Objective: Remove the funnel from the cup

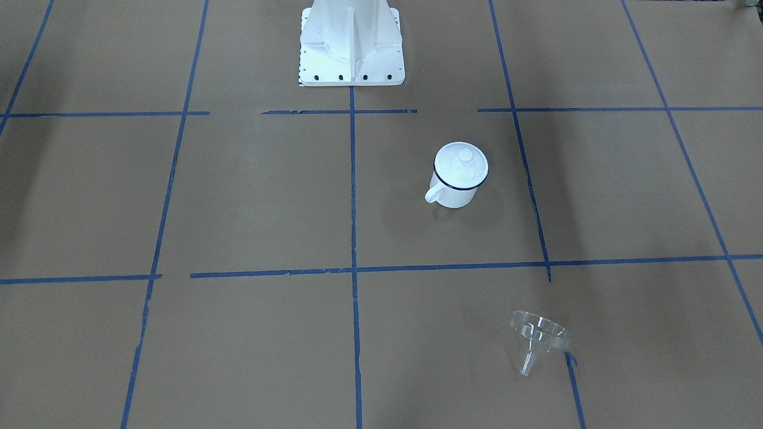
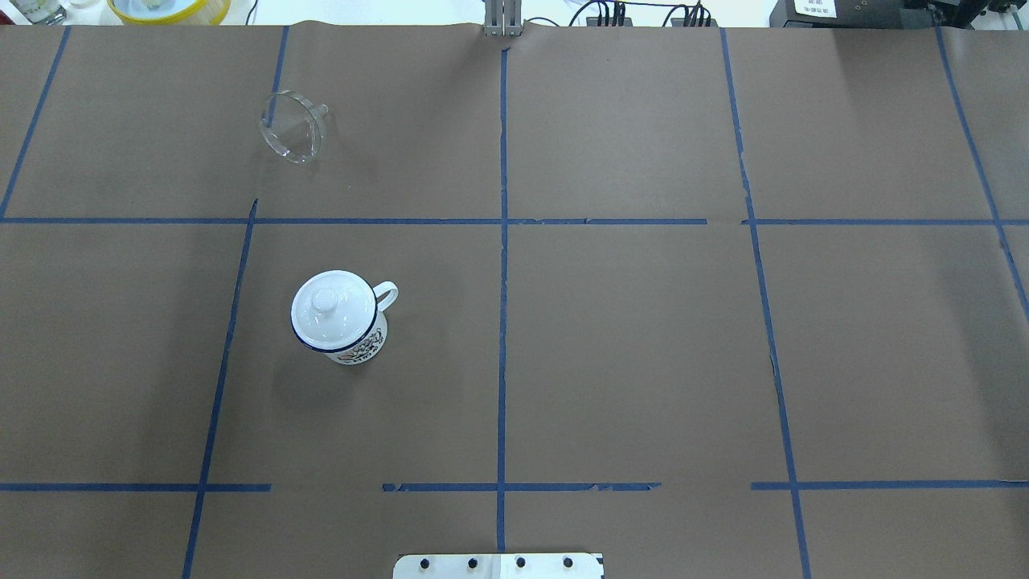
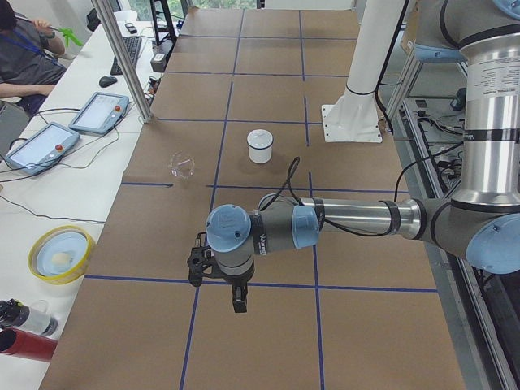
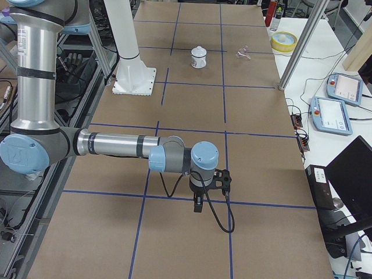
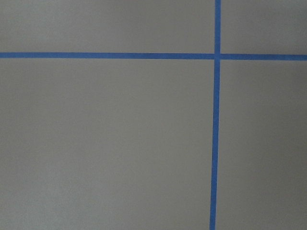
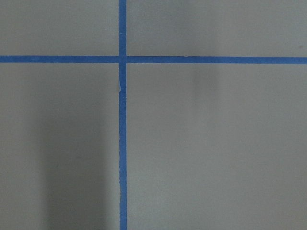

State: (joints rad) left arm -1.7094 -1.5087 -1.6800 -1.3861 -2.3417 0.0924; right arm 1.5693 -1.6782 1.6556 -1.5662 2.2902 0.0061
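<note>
The cup (image 1: 456, 192) is a white mug with a dark blue rim. It stands upright on the brown table with a white knobbed lid (image 1: 460, 164) on top. It also shows in the overhead view (image 2: 355, 346). The clear funnel (image 1: 539, 336) lies on its side on the table, well apart from the cup, toward the operators' edge; it also shows in the overhead view (image 2: 291, 129). My left gripper (image 3: 237, 302) shows only in the exterior left view and my right gripper (image 4: 197, 204) only in the exterior right view. Both hang over bare table far from the cup. I cannot tell whether they are open or shut.
The robot's white base (image 1: 351, 50) stands at the table's robot side. A yellow bowl (image 3: 61, 253), bottles (image 3: 24, 341), teach pendants (image 3: 97, 112) and a metal post (image 3: 126, 65) stand along the operators' side. Blue tape lines grid the table.
</note>
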